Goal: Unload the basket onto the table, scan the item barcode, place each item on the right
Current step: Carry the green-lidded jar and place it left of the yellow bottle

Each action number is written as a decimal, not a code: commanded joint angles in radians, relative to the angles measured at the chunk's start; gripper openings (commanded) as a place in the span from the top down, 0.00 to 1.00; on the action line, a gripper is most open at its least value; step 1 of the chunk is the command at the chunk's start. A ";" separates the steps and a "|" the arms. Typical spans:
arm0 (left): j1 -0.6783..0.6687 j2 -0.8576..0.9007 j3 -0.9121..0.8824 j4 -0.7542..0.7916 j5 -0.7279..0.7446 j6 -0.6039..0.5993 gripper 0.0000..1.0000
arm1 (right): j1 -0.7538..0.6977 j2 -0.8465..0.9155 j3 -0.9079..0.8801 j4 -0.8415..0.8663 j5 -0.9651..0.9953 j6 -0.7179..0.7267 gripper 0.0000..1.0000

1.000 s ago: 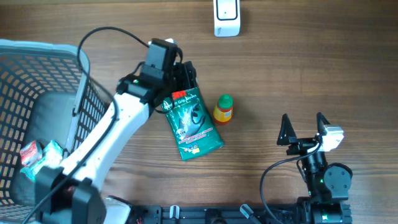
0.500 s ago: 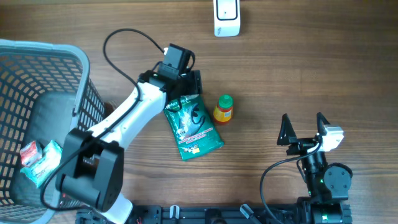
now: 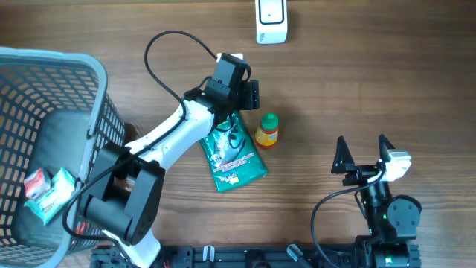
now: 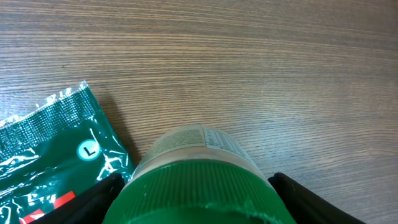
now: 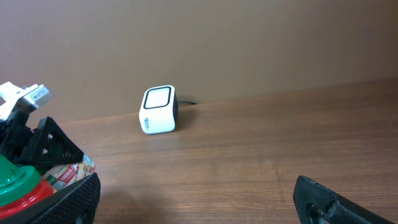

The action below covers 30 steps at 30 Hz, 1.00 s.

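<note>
Left hand has swung toward one bottle beside one pouch.

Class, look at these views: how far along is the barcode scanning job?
Done: nothing looks scanned; the bottle stands on the table, apart from the scanner. In hand: the left gripper, open, hovers by the bottle. Left: grasp it, lift it, show its barcode to the scanner. The right gripper sits open, idle.

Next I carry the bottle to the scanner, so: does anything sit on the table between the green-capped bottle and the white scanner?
Nothing visible does. Only bare wooden table lies between the small yellow bottle with the green cap and the white box-shaped scanner. The green foil pouch lies off to one side.
</note>
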 commanded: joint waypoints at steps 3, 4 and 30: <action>-0.030 0.049 0.021 0.038 -0.006 0.015 0.25 | -0.007 0.000 -0.001 0.003 0.014 0.010 0.00; -0.033 0.064 0.021 0.040 -0.006 0.015 0.25 | -0.007 0.000 -0.001 0.003 0.014 0.010 0.01; -0.015 -0.135 0.120 -0.392 -0.055 0.056 0.00 | -0.006 0.000 -0.001 0.003 0.014 0.011 0.00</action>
